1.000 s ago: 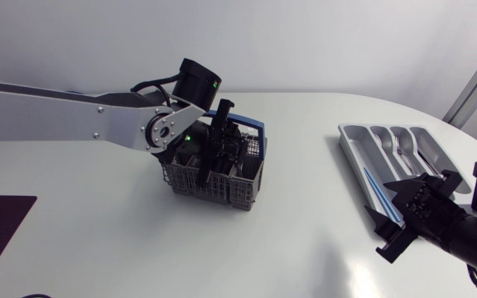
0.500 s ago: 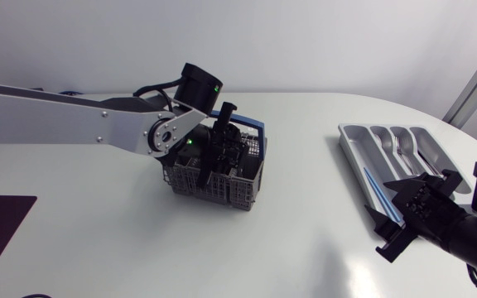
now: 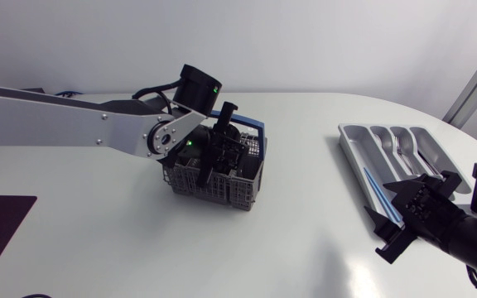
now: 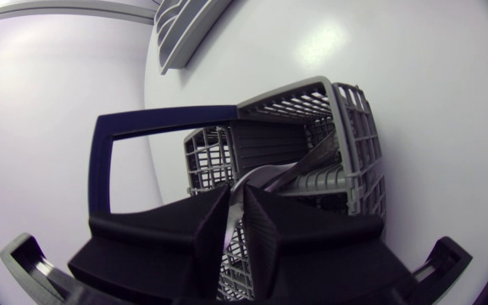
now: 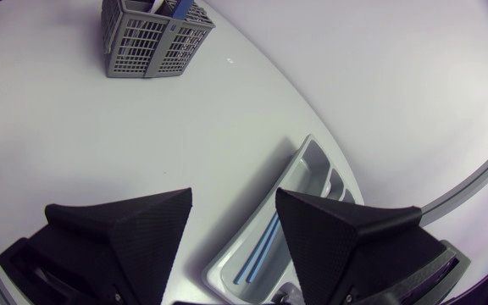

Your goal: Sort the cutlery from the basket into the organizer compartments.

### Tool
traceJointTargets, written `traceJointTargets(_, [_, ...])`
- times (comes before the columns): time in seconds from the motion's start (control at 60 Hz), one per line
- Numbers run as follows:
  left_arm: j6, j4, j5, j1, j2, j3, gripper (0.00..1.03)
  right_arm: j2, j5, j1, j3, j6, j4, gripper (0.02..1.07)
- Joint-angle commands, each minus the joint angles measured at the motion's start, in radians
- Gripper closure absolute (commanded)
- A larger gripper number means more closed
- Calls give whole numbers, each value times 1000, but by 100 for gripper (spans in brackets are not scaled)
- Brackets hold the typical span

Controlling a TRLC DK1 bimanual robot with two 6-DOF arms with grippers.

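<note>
Counter (image 3: 305, 223): white, rounded at its far right corner.
Basket (image 3: 222, 192): grey mesh with a blue handle (image 4: 100, 161), standing upright around the middle of the counter, nearer the far edge than the near one.
Left arm (image 3: 73, 124): comes in from the counter's left edge and ends above the basket.
Left gripper (image 4: 235, 195): pointed down into the basket, its 2 fingers drawn almost together. A thin silver cutlery piece (image 4: 235, 224) runs up between them, but whether they are clamped on it from both sides can't be told, as the contact is hard to make out.
Other cutlery: more silver pieces lie deeper in the same basket cell; their kinds cannot be told.
Organizer (image 3: 353, 141): grey tray near the counter's right edge, toward the far right corner, well apart from the basket. It has several compartments running side by side and 1 long compartment along its near-left side.
Organizer contents: a slim blue item (image 5: 257, 248) lies in the long compartment; a fork (image 3: 399, 147) lies in 1 of the side-by-side compartments.
Right arm (image 3: 470, 236): at the counter's near right corner.
Right gripper (image 5: 233, 197): fingers spread wide, grasping nothing, hanging above the counter just beside the organizer's near end.
</note>
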Motion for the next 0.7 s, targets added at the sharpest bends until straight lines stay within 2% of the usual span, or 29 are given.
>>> traceJointTargets(0.0, [45,-28,9,-12,-5,-58,97,-4,6,8,-24,21,3,35])
traceJointTargets(0.167, [53,-31,9,-21,-33,-80,100,-12,6,6,-29,18,0,35])
traceJointTargets(0.683, [52,-55,9,-30,-145,-89,100,-49,8,8,-23,16,-34,35])
